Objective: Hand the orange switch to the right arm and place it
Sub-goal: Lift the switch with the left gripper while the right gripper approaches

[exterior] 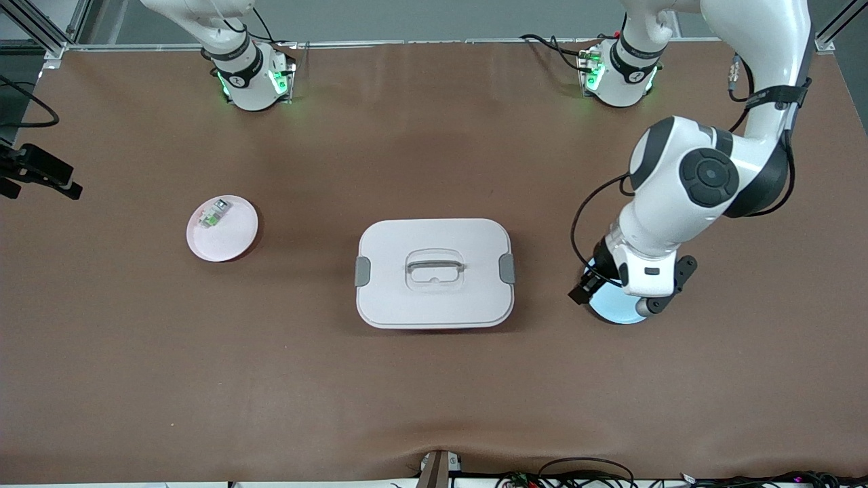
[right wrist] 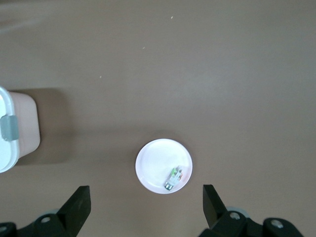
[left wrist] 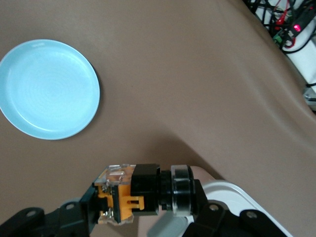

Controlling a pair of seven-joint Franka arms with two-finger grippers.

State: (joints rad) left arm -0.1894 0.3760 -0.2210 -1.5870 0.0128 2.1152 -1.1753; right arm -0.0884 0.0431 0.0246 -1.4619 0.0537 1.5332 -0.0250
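Note:
My left gripper [left wrist: 140, 200] is shut on the orange switch [left wrist: 129, 193], a small black cylinder with an orange and clear end, held crosswise between the fingers. In the front view the left gripper [exterior: 597, 288] hangs over a light blue plate [exterior: 616, 310] toward the left arm's end of the table; the switch itself is hidden there. The blue plate [left wrist: 47, 89] is bare. My right gripper [right wrist: 145, 207] is open and empty, high over a pink plate [right wrist: 157, 165]. It shows in part at the left edge of the front view.
A white lidded box [exterior: 407, 305] with a handle stands mid-table; it also shows in the wrist views [left wrist: 242, 202] [right wrist: 17, 133]. The pink plate [exterior: 230, 237] holds a small grey-white piece with a green part [exterior: 213, 214] [right wrist: 175, 177].

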